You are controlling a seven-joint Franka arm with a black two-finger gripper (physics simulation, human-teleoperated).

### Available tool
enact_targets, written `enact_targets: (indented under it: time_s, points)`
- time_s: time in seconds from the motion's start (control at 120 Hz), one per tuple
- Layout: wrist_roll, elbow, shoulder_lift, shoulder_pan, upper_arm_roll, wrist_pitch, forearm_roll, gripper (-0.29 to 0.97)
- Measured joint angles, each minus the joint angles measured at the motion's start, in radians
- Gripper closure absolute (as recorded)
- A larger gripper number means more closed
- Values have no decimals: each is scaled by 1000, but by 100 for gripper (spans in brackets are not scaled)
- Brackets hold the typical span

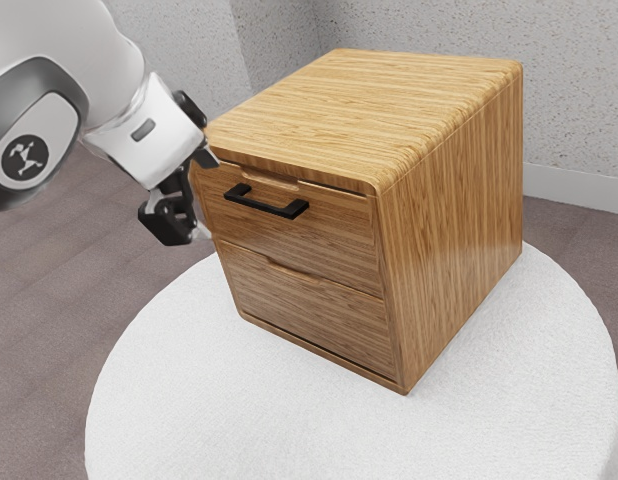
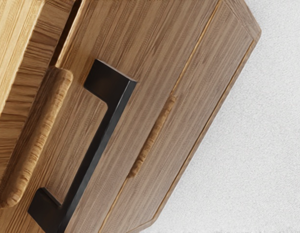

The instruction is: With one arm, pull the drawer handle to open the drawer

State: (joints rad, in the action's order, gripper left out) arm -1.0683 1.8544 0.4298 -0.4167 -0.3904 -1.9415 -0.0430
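A bamboo cabinet with two drawers stands on a round white table. The upper drawer carries a black bar handle; its front sits about flush with the cabinet. My gripper hangs just off the cabinet's front corner, on the exterior view's left of the handle, a short way from it and not touching it. The wrist view looks at close range onto the handle and the upper drawer front, with a thin dark gap along that drawer's top edge.
The lower drawer has only a small wooden lip at its top edge. White table surface lies bare in front of the cabinet. Grey floor and a wall lie behind.
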Motion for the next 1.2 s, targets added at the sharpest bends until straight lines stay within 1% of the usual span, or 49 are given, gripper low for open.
enact_targets:
  time_s: [0.233, 0.358, 0.45, 0.75, 0.808, 0.983, 1.2]
  points:
    - [-153, 3, 14, -1, 1, 22, 10, 2]
    - [-220, 41, 57, 0, 2, 30, 13, 2]
    - [-261, 63, 74, 2, 21, 36, 32, 2]
    - [-359, 59, 59, 21, 26, 49, 47, 3]
    - [-374, 49, 53, 24, 25, 37, 47, 6]
    - [-408, 45, 55, 27, 21, -31, 49, 20]
    - [-440, 33, 32, 26, -7, -112, 48, 29]
